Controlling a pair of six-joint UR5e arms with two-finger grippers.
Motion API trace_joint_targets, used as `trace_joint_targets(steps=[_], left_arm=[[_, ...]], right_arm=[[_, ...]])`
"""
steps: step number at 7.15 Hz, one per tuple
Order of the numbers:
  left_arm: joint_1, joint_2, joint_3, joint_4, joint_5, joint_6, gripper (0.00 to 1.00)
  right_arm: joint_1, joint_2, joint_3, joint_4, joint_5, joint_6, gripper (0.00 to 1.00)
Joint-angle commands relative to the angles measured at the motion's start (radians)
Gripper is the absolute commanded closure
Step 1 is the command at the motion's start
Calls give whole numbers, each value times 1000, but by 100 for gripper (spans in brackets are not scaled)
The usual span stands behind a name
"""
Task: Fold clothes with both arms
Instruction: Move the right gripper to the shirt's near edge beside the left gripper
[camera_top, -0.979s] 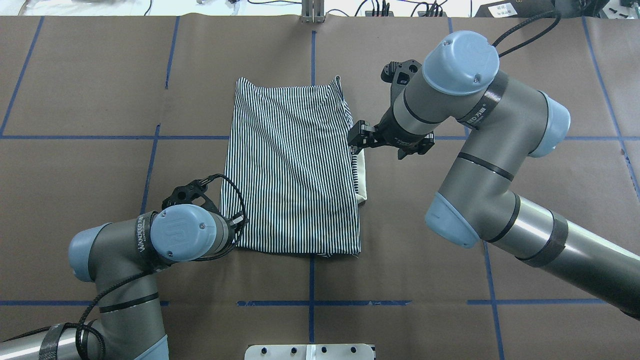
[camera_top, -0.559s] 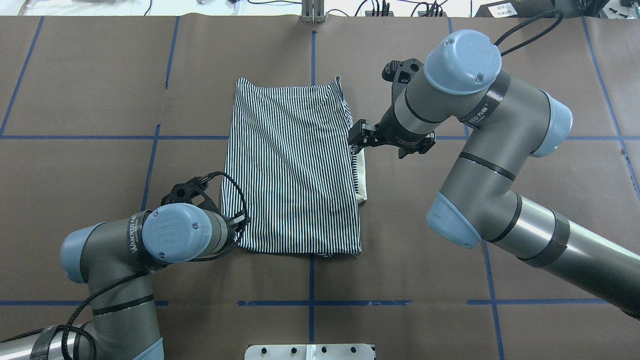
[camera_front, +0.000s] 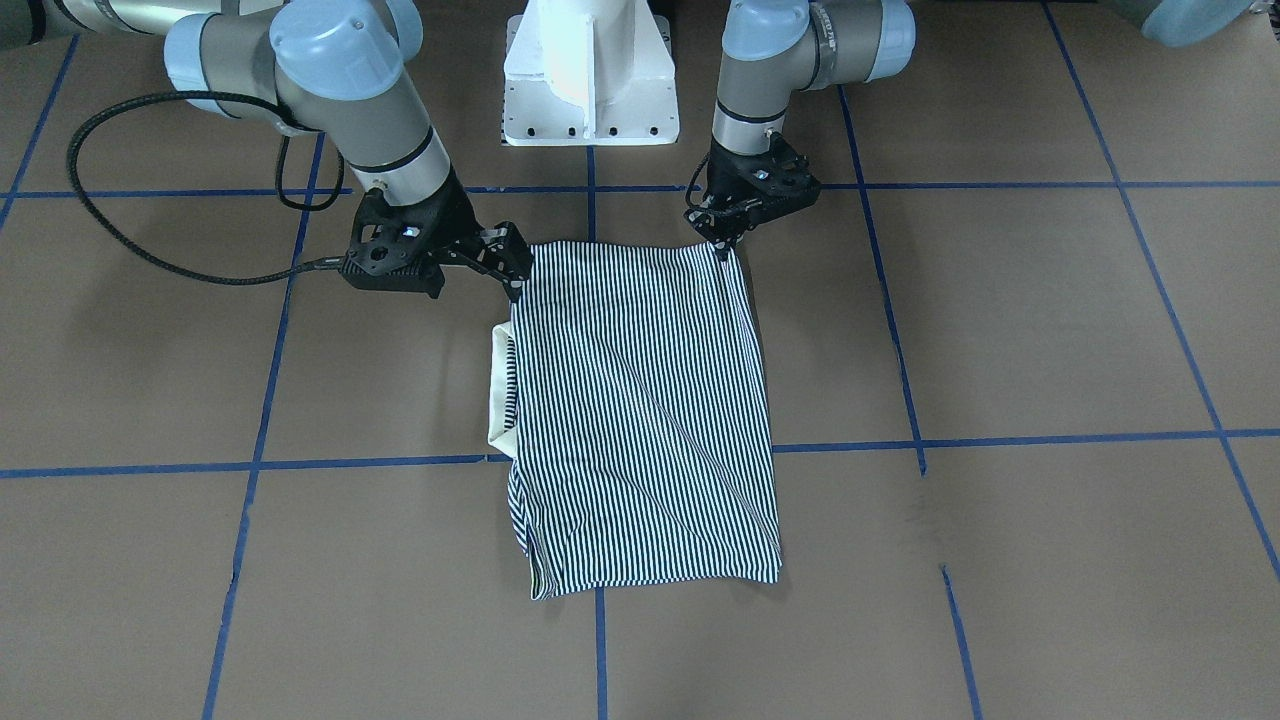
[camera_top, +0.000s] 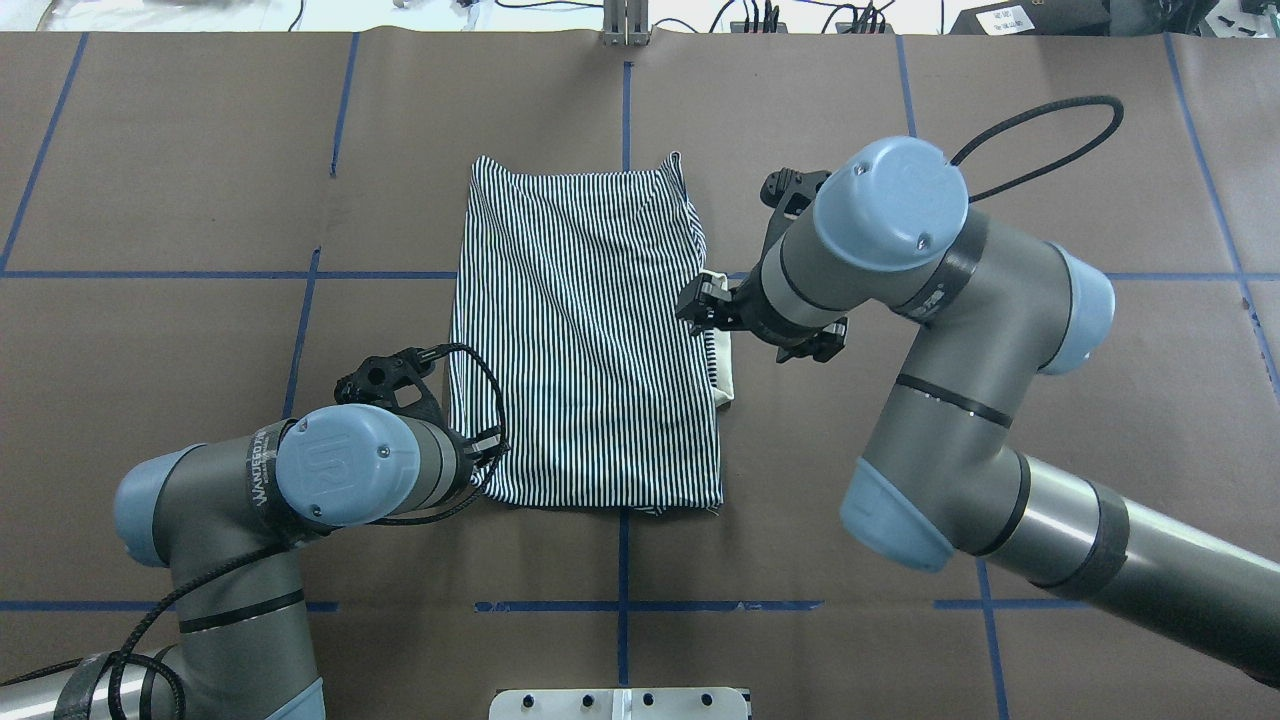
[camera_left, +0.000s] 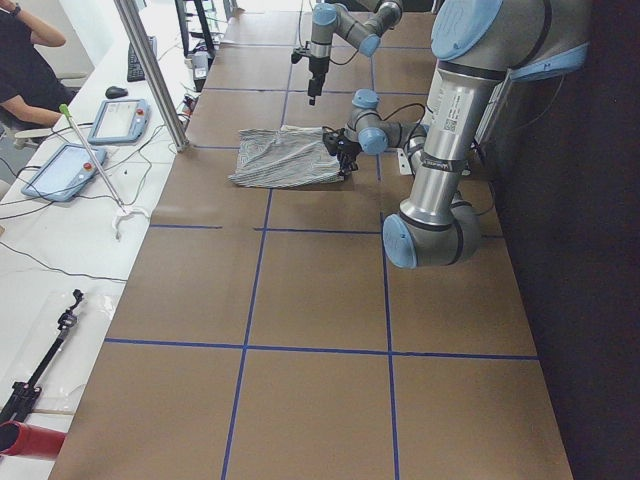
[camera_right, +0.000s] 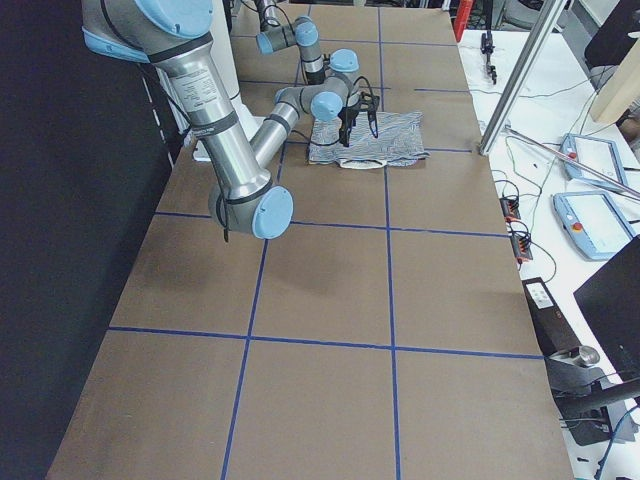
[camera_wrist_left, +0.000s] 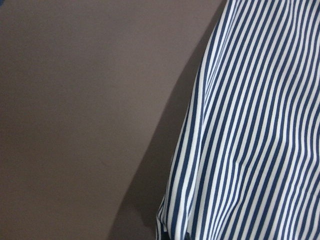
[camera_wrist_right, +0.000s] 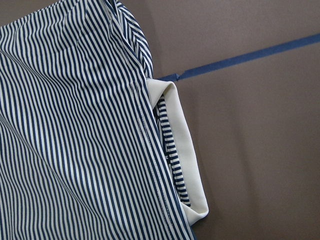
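The navy-and-white striped polo shirt (camera_top: 590, 330) lies folded into a tall rectangle mid-table, back side up. It also shows in the front view (camera_front: 640, 400). Its cream collar (camera_top: 724, 365) pokes out of the right edge and also shows in the right wrist view (camera_wrist_right: 182, 145). My left gripper (camera_top: 490, 447) is low at the shirt's near-left corner, fingertips pinched together on the cloth (camera_front: 722, 240). The left wrist view shows only the striped edge (camera_wrist_left: 250, 140) close up. My right gripper (camera_top: 697, 305) hovers open above the shirt's right edge by the collar, holding nothing (camera_front: 515, 268).
Brown paper with blue tape lines (camera_top: 620, 606) covers the table. The white pedestal base (camera_front: 590, 80) stands at the near edge between the arms. A metal post (camera_top: 625, 25) stands at the far edge. Tablets and a seated person (camera_left: 20, 60) are past the far side.
My right arm has swung nearer and lower, bringing its gripper in over the shirt's right edge by the collar. My left gripper closed on the cloth and rose slightly at the near-left corner.
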Motion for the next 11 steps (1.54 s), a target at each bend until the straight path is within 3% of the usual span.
trace_joint_targets(steps=[1, 4, 7, 11], left_arm=[[0, -5, -10, -2, -4, 9, 100], [0, -7, -33, -2, -5, 7, 100], [-1, -7, -64, -2, -7, 9, 100], [0, -7, -66, -2, -7, 9, 100]], right_arm=[[-146, -12, 11, 0, -164, 305, 0], [-228, 24, -24, -87, -217, 559, 0], [-237, 183, -215, -151, -216, 610, 0], [-237, 176, -220, -197, -188, 624, 0]])
